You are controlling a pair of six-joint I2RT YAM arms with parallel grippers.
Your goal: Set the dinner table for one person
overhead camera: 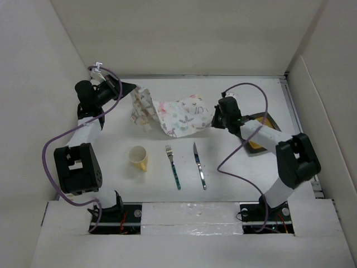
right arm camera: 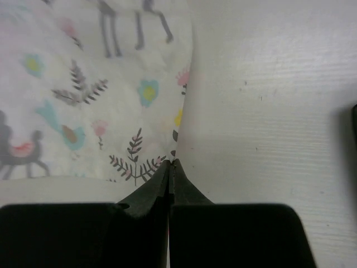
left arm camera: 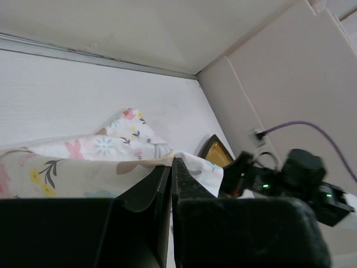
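Note:
The patterned pastel cloth (overhead camera: 181,114) hangs stretched and sagging between my two grippers above the back of the white dinner table (overhead camera: 234,173). My left gripper (overhead camera: 132,89) is shut on the cloth's left corner; in the left wrist view its jaws (left arm camera: 172,162) pinch the cloth's edge (left arm camera: 83,162). My right gripper (overhead camera: 215,120) is shut on the cloth's right corner; in the right wrist view the jaw tips (right arm camera: 172,163) pinch the cloth (right arm camera: 83,95) close above the table (right arm camera: 268,111).
A yellow cup (overhead camera: 138,157) stands upright at front left. A teal-handled fork (overhead camera: 173,166) and a knife (overhead camera: 199,165) lie side by side in front. A yellow plate (overhead camera: 266,120) sits under the right arm, also in the left wrist view (left arm camera: 218,154). White walls surround the table.

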